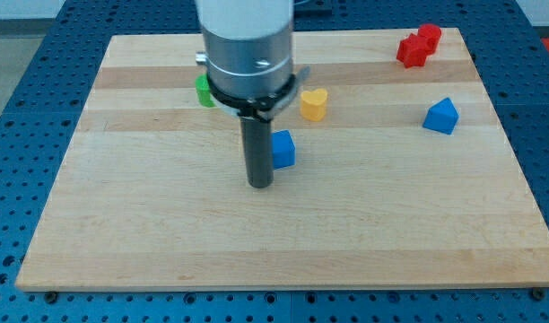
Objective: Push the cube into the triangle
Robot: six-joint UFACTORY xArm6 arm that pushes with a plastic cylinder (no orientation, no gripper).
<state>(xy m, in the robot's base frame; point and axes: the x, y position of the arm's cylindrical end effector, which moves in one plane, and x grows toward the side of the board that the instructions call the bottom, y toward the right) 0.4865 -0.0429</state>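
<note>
A blue cube (283, 149) lies near the middle of the wooden board (167, 233). A blue triangle block (441, 116) lies far off at the view's right, a little higher in the view. My tip (259, 185) rests on the board just left of and slightly below the cube, close to its left side; whether it touches the cube I cannot tell. The rod hides the cube's left edge.
A yellow heart block (314, 104) lies above and right of the cube. A green block (204, 91) is partly hidden behind the arm's housing (248, 45). A red block (418, 45) lies near the top right corner.
</note>
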